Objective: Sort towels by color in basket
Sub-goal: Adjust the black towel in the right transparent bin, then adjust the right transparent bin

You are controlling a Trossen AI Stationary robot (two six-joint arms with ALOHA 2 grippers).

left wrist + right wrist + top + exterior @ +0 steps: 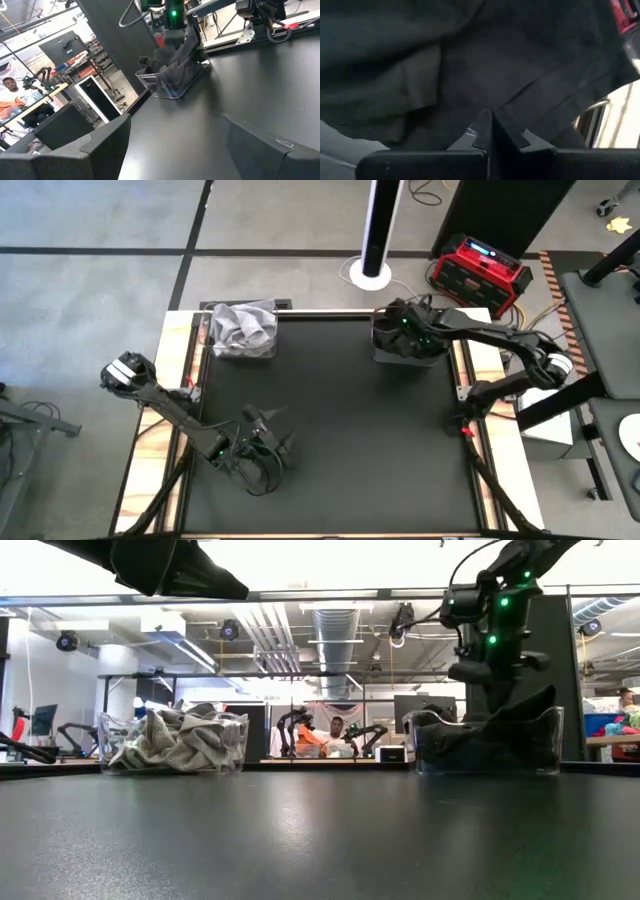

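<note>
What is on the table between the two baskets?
Nothing: the high view shows bare black table between the basket of light towels and the basket of dark towels.

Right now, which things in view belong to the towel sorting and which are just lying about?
Part of the job:
- light towels in the left clear basket
- dark towels in the right clear basket
- right gripper, shut, down in the dark towels
- left gripper, open, waiting over the near table

Just lying about:
- red case on the floor
- white pole base

mat centre open | baskets: light, dark at far edge
</note>
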